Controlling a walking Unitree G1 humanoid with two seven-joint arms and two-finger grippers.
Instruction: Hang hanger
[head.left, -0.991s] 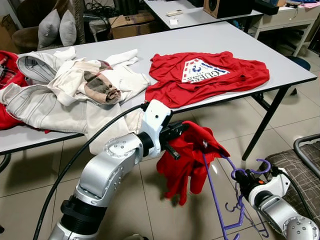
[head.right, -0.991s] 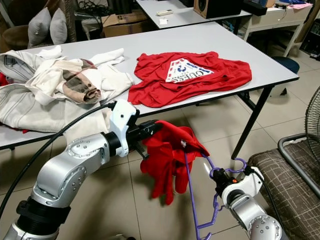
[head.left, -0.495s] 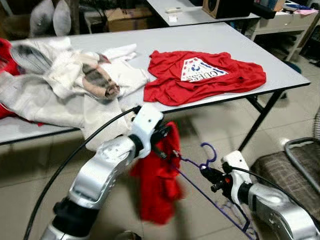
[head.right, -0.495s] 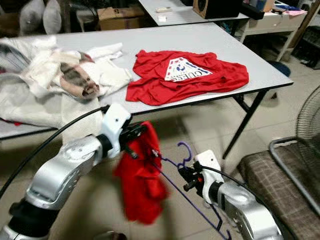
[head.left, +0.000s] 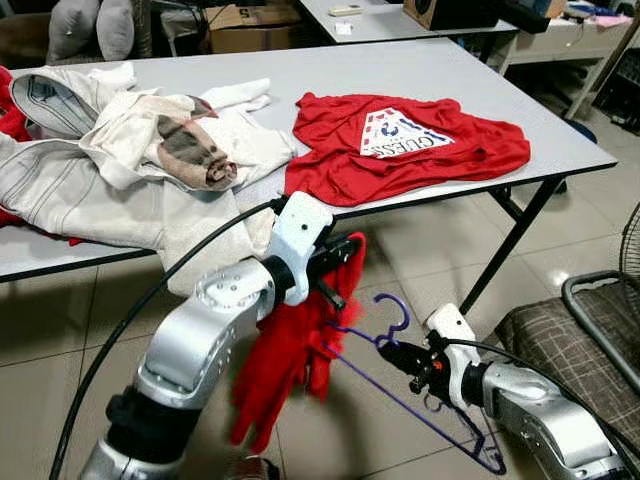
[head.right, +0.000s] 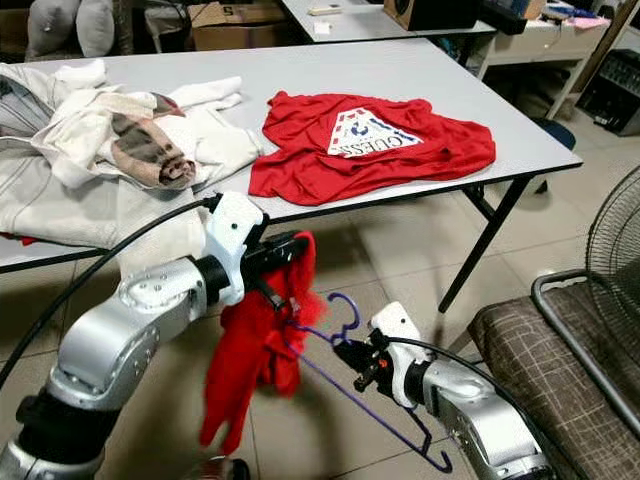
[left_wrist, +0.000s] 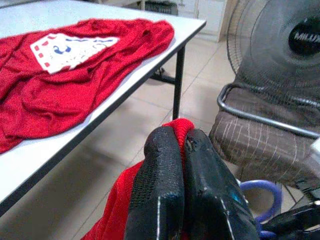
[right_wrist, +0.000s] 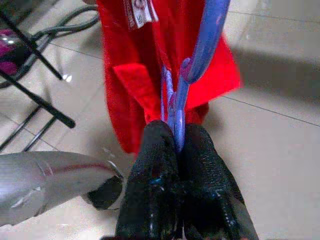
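A red garment (head.left: 290, 360) hangs limp below the table's front edge, pinched at its top by my left gripper (head.left: 345, 262), which is shut on it; the wrist view shows red cloth (left_wrist: 181, 131) squeezed between the black fingers (left_wrist: 162, 185). A purple wire hanger (head.left: 420, 400) lies tilted beside the garment, one arm reaching into the cloth. My right gripper (head.left: 392, 353) is shut on the hanger's neck just under the hook (head.left: 392, 312). In the right wrist view the purple hanger (right_wrist: 192, 75) runs from the fingers (right_wrist: 155, 185) up against the red garment (right_wrist: 135, 75).
The grey table (head.left: 560, 130) carries a second red shirt (head.left: 405, 145) and a heap of pale clothes (head.left: 130, 170). A plaid chair with a metal frame (head.left: 590, 310) stands to the right, a fan (left_wrist: 280, 45) behind it. Tiled floor lies below.
The right gripper has raised the hanger and tilted it further toward the garment. The garment now hangs longer and lower from the left gripper. The camera has shifted slightly.
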